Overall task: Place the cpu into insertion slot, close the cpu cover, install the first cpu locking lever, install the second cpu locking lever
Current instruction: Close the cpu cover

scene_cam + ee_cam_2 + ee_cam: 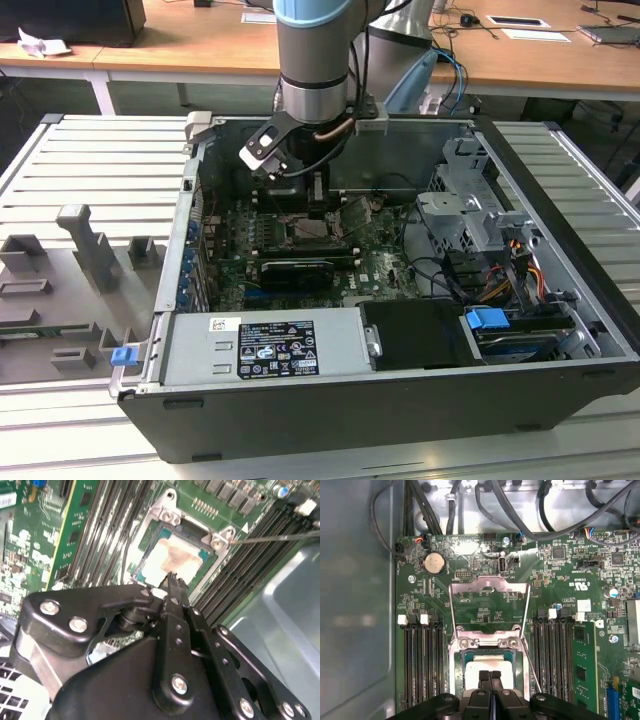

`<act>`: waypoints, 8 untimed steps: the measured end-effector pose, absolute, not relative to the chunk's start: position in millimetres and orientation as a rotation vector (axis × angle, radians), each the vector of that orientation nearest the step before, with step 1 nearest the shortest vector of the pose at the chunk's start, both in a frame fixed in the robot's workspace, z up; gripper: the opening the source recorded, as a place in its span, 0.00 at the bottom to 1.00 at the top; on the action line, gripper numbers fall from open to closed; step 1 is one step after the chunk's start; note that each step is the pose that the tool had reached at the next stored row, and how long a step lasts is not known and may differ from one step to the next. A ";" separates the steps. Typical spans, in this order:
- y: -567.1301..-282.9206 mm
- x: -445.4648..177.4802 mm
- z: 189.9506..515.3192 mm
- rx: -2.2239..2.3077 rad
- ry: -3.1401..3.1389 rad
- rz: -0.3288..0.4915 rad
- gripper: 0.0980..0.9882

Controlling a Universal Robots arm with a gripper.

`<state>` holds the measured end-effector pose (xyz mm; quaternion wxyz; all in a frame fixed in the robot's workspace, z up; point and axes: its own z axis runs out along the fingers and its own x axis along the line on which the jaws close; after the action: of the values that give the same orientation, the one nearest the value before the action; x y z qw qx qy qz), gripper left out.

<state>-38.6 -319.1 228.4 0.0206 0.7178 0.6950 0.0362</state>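
1. Enclosure. An open computer case (400,400) lies on its side on the slatted metal counter (90,150). It contains the green motherboard (380,262), a grey power supply (270,345) along the front edge, and a metal drive cage (470,200) at the exterior view's right.

2. Socket. The insertion slot (459,672) sits between two banks of long black memory slots (422,660). The cpu (487,662) is seated inside the slot, with its silver-grey top facing outward. The second wrist view shows the cpu (180,555) lying flat within the slot frame.

3. Cover and lever. The cpu cover (489,582) is not closed. It is swung back on its hinge, clear of the slot, and board components show through its central cut-out. A thin locking lever (532,670) runs along one side of the slot and is unlatched.

4. Hand. The hand (490,676) is positioned directly over the slot. Its two fingers (484,677) are pressed together, tip against tip, and nothing is gripped between them. In the second wrist view, the tips of the hand (172,577) are at one edge of the cpu. Contact with the cpu cannot be confirmed.
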 end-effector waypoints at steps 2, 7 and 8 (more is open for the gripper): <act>-319.1 -35.4 228.3 2.226 2.155 0.112 0.01; -319.1 -34.8 228.6 2.226 2.155 0.112 0.01; -319.1 -34.8 229.7 2.226 2.155 0.112 0.01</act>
<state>-34.8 -319.1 229.7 0.0206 0.7178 0.6950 0.0362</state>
